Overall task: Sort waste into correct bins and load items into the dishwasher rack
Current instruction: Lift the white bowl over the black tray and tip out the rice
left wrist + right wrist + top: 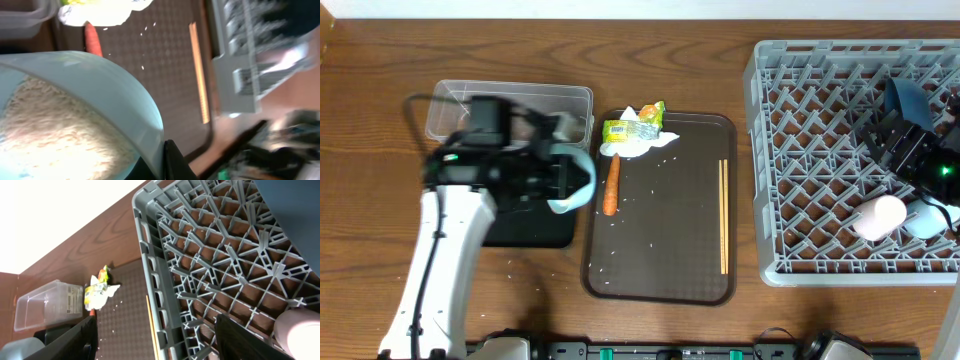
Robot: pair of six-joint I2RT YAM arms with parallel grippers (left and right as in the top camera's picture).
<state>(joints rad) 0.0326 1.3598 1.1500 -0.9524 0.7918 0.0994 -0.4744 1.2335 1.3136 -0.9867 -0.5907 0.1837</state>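
Left claw (pixel 558 178) clamped on rim of light blue bowl (pixel 576 186), bowl tipped on its side over the black tray (pixel 535 233) edge, near clear tub (pixel 510 100) (rice stuck inside the bowl, left wrist view). Right claw (pixel 156 322) fingers spread apart, gripping nothing, over dishwasher rack (pixel 800 150), which holds pink cup (pixel 878 217), light blue cup (pixel 926 220) and dark blue dish (pixel 905 97). Carrot (pixel 611 186), wrapper (pixel 632 126), tissue (pixel 640 144), chopsticks (pixel 723 215) and loose rice grains (pixel 620 255) lie on brown serving tray (pixel 660 275) on the tabletop (pixel 380 60).
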